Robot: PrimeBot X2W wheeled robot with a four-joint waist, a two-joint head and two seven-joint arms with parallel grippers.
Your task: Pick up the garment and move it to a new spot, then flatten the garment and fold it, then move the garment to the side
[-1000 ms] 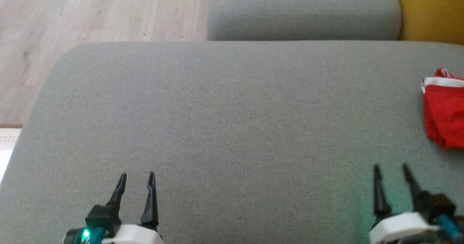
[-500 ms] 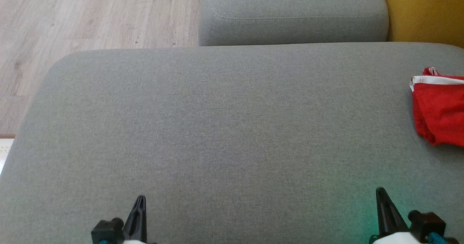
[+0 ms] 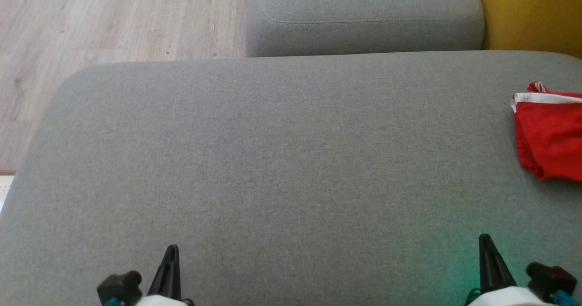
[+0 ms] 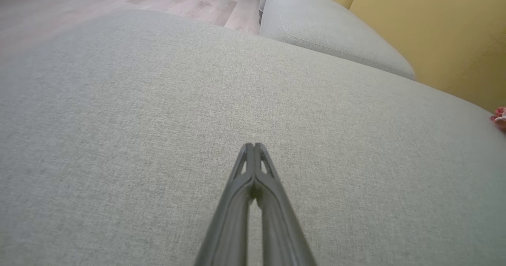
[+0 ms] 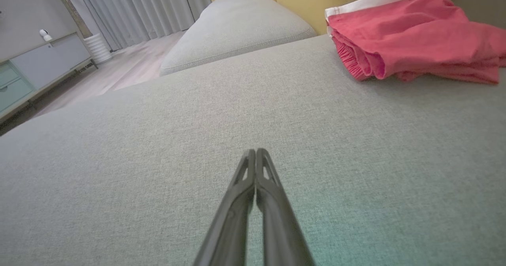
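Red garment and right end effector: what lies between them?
Nothing: just bare grey cushion separates the right end effector from the red garment, seen plainly in the right wrist view.

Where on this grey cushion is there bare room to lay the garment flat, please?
The grey cushion is bare from its left edge by the floor across to the red garment, and from the smaller cushion behind down to the left end effector and right end effector. Only the far right is crowded.
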